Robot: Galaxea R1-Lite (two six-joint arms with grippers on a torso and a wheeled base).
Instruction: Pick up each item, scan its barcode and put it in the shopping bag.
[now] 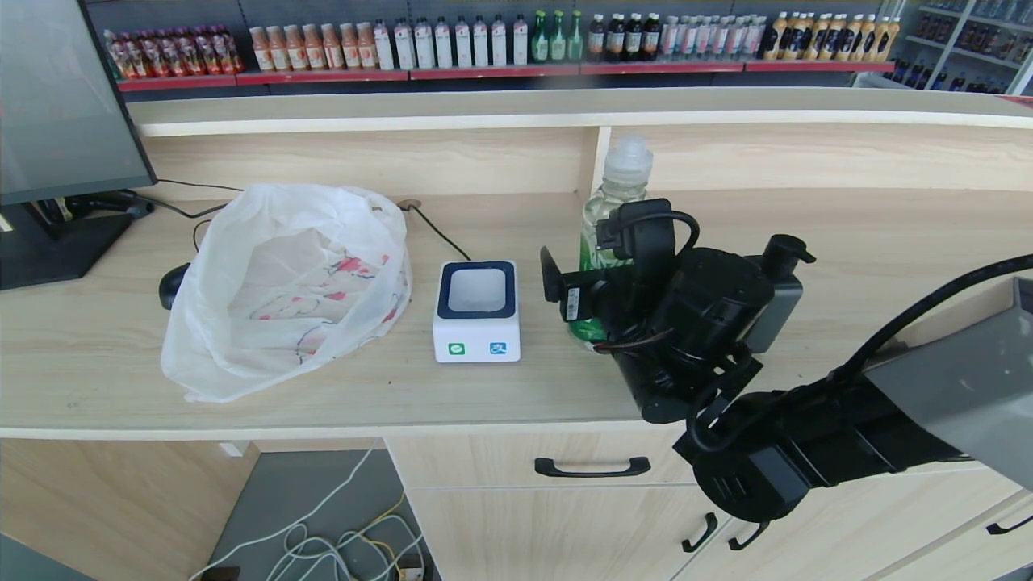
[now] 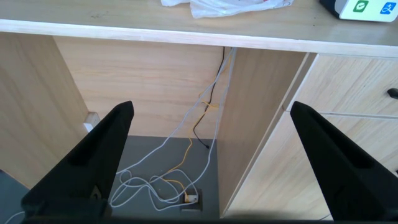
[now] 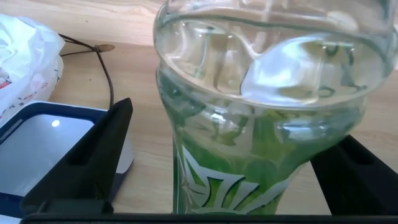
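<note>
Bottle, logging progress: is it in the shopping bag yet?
No, the bottle stands on the counter beside the scanner, apart from the bag.

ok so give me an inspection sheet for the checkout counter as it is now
surface: light wooden counter, level.
job's things: white plastic shopping bag open at the left; white box scanner with dark-rimmed window beside it; clear bottle with green label upright.
clutter: black mouse behind the bag; dark monitor.
grippers: right gripper jaws open either side of the clear bottle; left gripper open in front of the counter edge.
cables: black cable behind the scanner; loose wires on the floor.
surroundings: shelves of drink bottles.
</note>
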